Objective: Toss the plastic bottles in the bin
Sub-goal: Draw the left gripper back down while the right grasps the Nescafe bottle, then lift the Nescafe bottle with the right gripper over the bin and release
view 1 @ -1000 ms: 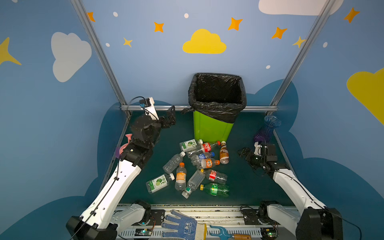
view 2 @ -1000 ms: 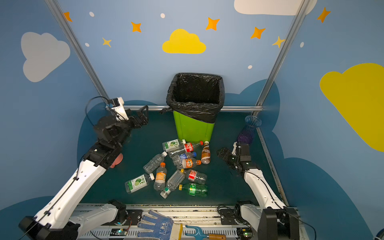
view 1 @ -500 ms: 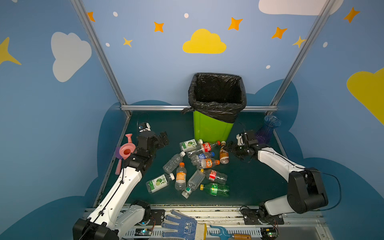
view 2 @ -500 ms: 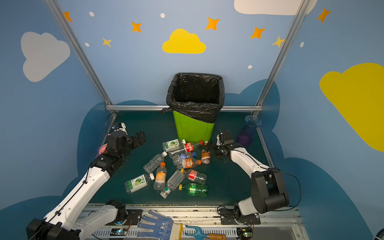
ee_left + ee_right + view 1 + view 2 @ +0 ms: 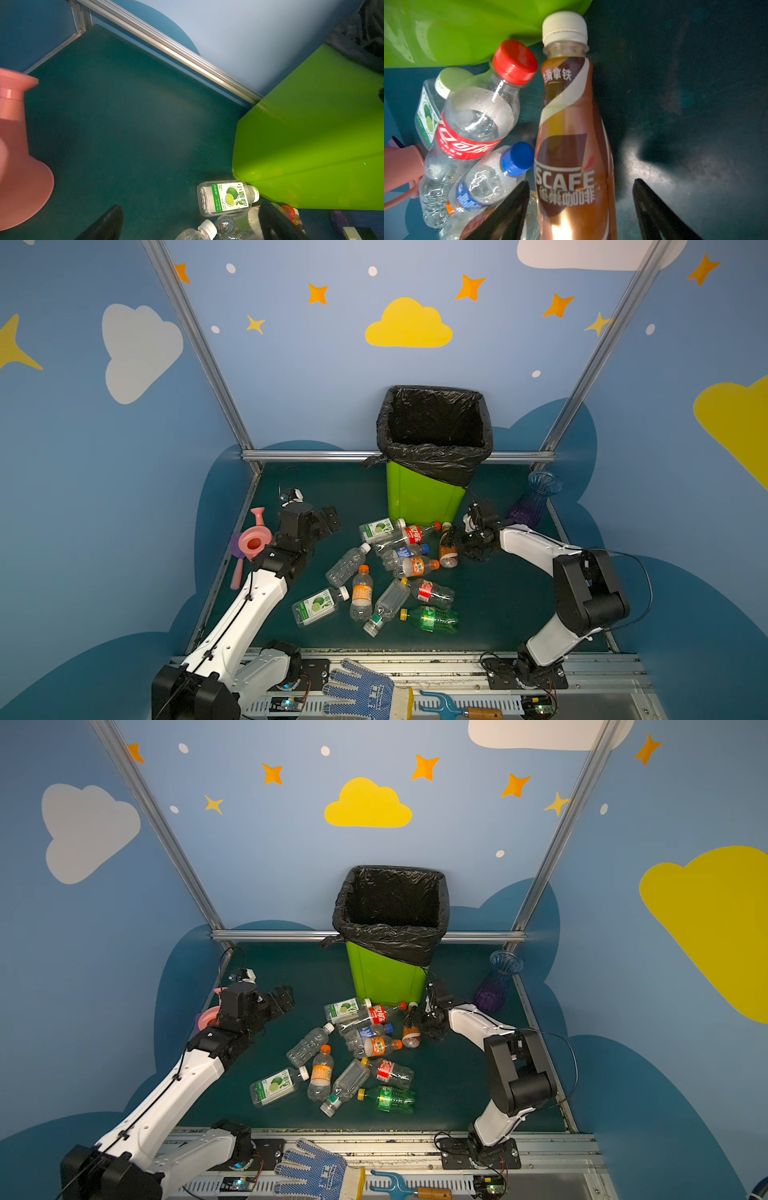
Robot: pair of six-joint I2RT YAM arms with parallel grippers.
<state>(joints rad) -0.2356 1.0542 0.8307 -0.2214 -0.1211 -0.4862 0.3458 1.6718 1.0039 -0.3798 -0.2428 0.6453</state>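
At your far left sits one pink can [image 5: 253,540]. Just beside it, your left gripper [image 5: 329,519] hangs over bare floor [image 5: 498,605] with its jaws spread wide and nothing between them. Moving right, you count eleven bottles [image 5: 361,593] lying in a loose heap on the floor, all between your two grippers and in front of the one bin [image 5: 419,499]. At the heap's right edge is the coffee bottle [image 5: 571,145], one of the eleven, and your right gripper [image 5: 581,181] straddles it. One finger [image 5: 508,212] is just beside it and the second stands well clear, so the jaws are apart and not yet clamped. Right of that stands one vase [image 5: 534,499]. Along the front rail [image 5: 415,657] lie one glove [image 5: 361,691] and one fork [image 5: 446,707].
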